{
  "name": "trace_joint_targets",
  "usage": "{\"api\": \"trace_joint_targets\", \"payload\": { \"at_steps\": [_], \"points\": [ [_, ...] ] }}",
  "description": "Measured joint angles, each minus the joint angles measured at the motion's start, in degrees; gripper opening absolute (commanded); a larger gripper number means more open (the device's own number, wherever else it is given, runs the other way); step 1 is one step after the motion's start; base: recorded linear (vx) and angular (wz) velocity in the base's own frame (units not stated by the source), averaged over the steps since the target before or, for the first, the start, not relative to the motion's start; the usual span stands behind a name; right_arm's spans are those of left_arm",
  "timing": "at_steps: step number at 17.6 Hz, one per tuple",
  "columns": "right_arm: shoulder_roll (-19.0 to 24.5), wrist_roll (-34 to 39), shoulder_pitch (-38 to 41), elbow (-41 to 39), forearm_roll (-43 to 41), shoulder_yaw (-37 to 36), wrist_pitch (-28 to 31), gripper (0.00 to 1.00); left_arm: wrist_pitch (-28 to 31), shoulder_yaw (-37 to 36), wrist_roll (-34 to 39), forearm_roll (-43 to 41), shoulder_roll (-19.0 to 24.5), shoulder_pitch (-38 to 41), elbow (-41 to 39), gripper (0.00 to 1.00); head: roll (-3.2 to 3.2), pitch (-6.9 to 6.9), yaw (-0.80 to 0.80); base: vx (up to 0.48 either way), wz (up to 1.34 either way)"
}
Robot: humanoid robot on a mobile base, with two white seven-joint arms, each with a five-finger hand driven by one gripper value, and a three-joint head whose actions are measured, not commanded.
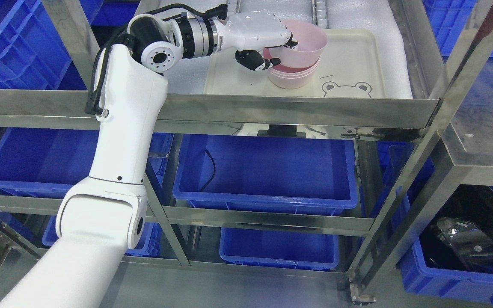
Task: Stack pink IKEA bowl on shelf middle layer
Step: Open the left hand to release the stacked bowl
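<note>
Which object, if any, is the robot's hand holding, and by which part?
The left hand holds the top pink bowl by its near-left rim, thumb outside the wall and fingers over the rim, above the stacked pink bowls on the cream tray.

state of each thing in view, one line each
left hand: shut on top pink bowl's rim
top pink bowl: tilted, just above the stack, not level
bowl stack: upright on the tray
tray: flat on the shelf
blue bin: on the shelf below, holds only a black cable
</note>
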Motion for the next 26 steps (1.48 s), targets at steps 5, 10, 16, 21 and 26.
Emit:
{"api": "trace_joint_targets", "payload": {
  "at_steps": [5,10,16,21,26],
  "points": [
    [0.0,0.03,0.0,0.0,0.0,0.0,0.0,1.0,0.0,0.0,0.03,-1.3,0.58,-0.3,1.19,0.54,0.0,0.0,0.0,0.0,0.0],
    [0.0,0.36,0.0,0.0,0.0,-0.01,0.0,1.0,0.0,0.78,0.04,-1.55,1.06,-0.47,1.65,0.89,0.0,0.0,0.0,0.0,0.0],
    [0.0,-0.02,0.0,0.0,0.0,0.0,0.0,1.0,0.0,3.55,-0.78,10.36,1.4,-0.5,1.06,0.91,0.0,0.0,0.0,0.0,0.0],
    [0.0,-0.05,0.0,0.0,0.0,0.0,0.0,1.0,3.38,4.75,2.08,29.41,0.49,1.15,-1.27,0.96,0.0,0.0,0.0,0.0,0.0],
    [0.0,-0.05,0.0,0.0,0.0,0.0,0.0,1.0,6.42,-2.11,14.06,40.06,-0.2,8.82,-7.08,0.96,0.0,0.0,0.0,0.0,0.0]
  ]
}}
